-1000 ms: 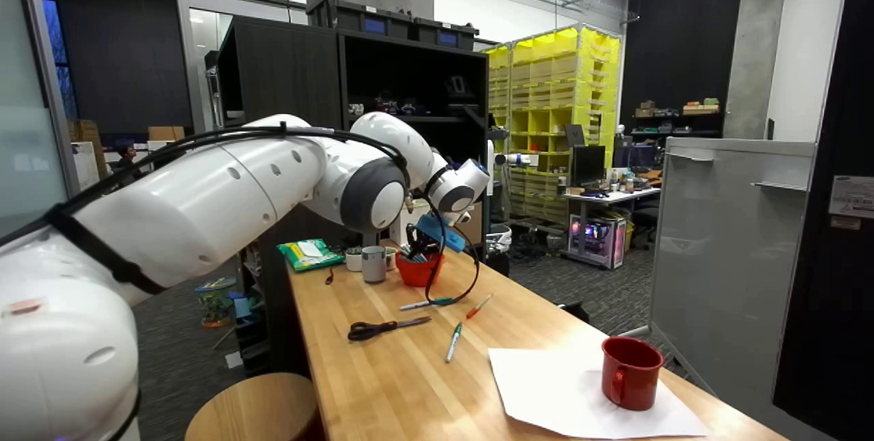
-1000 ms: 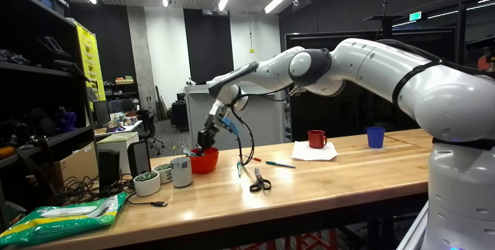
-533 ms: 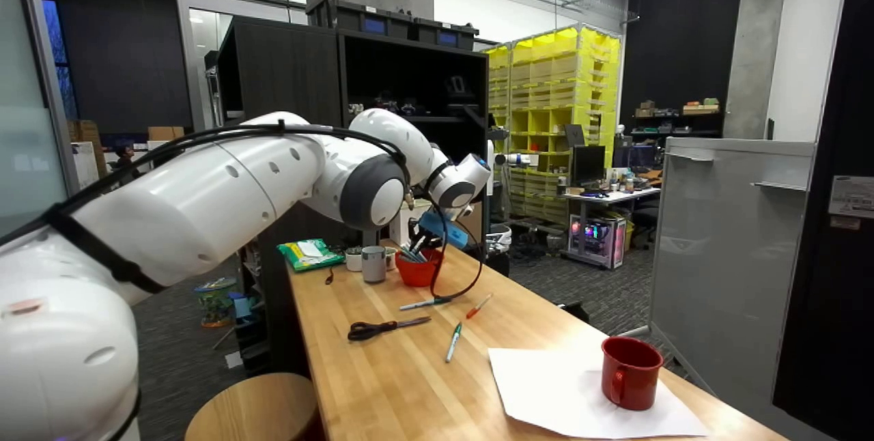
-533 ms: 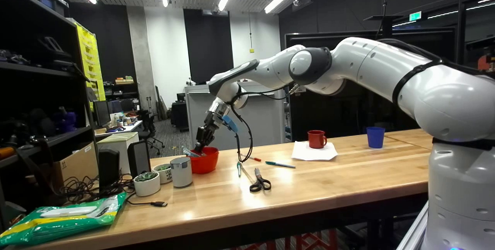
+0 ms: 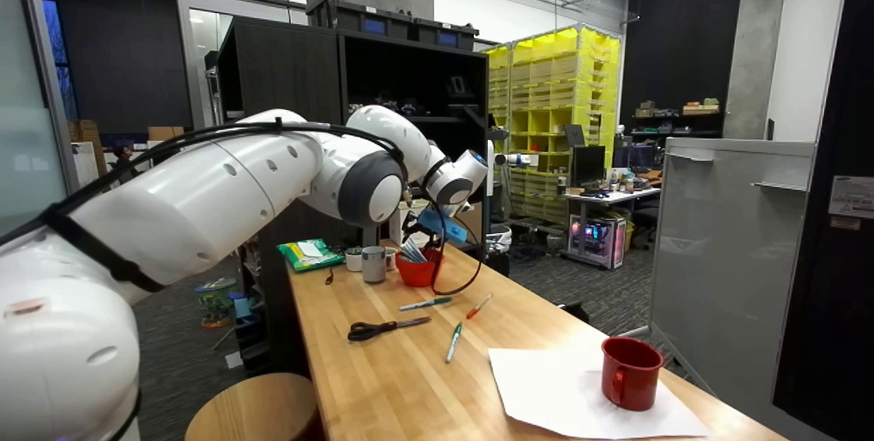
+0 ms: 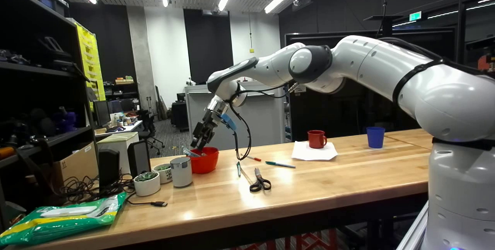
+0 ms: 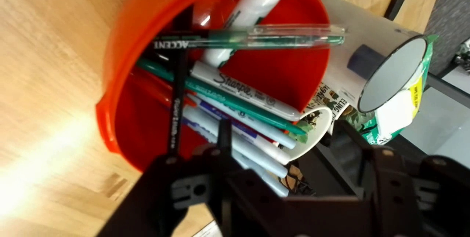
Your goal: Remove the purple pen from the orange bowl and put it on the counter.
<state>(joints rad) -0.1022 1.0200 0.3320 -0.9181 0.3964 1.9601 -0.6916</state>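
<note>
Here's the gripper (image 7: 284, 130), jaws spread apart, pinching nothing I can see! Just beyond, a purple-banded pen (image 7: 245, 130), likely our target, leans in the orange bowl (image 6: 208, 163), packed against pale pens (image 7: 260, 157). That crowding's the danger: close now and two could rise together, or scatter across the counter (image 6: 309, 192). And since a second ago? The gripper has risen, baring more of the bowl.

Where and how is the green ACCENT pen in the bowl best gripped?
Probably by the clear cap, with the claw coming from above and closing across its length. In the wrist view, the green pen lies over a white marker; its cap appears to reach past the rim of the red-orange bowl, bare red showing on both sides.
</note>
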